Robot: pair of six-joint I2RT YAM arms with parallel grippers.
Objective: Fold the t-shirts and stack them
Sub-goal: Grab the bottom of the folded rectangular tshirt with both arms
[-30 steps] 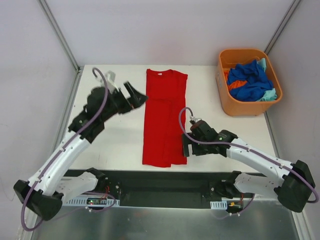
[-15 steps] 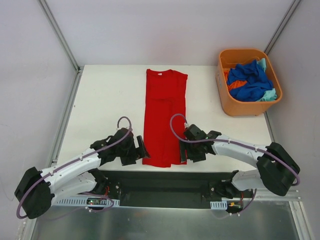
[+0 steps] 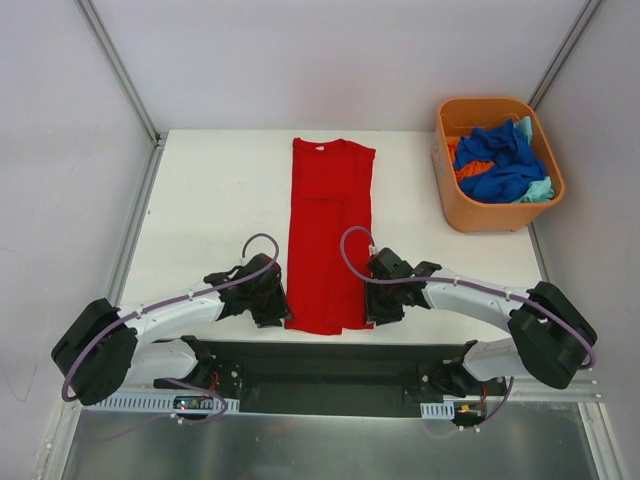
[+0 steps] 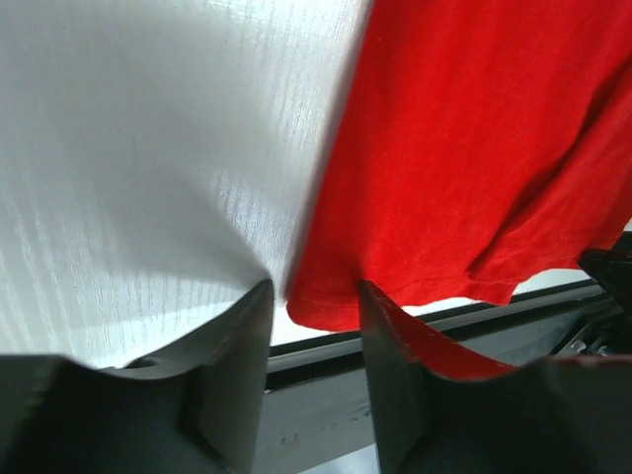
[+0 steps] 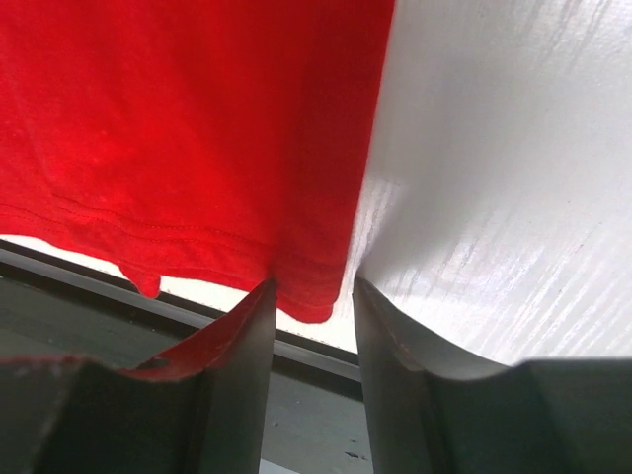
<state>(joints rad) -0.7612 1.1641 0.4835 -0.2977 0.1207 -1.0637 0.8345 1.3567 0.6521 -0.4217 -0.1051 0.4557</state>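
A bright red t-shirt (image 3: 330, 230) lies flat on the white table (image 3: 215, 200), folded into a long narrow strip with its collar at the far end. My left gripper (image 3: 283, 306) sits low at the strip's near left corner. In the left wrist view the fingers (image 4: 237, 336) straddle that red corner (image 4: 326, 301) with a gap still showing. My right gripper (image 3: 372, 306) is at the near right corner. Its jaws are part-way open around the hem corner (image 5: 314, 296). Blue, orange and pale teal t-shirts (image 3: 500, 162) are heaped in the tub.
A rigid orange plastic tub (image 3: 490, 218) stands at the back right of the table. The table's near edge and a dark rail (image 3: 330, 355) run just beneath both grippers. Grey walls close in the left, back and right.
My left arm swung from the far left of the shirt down to its near left corner. The right gripper shifted to the near right corner. Both jaws have narrowed.
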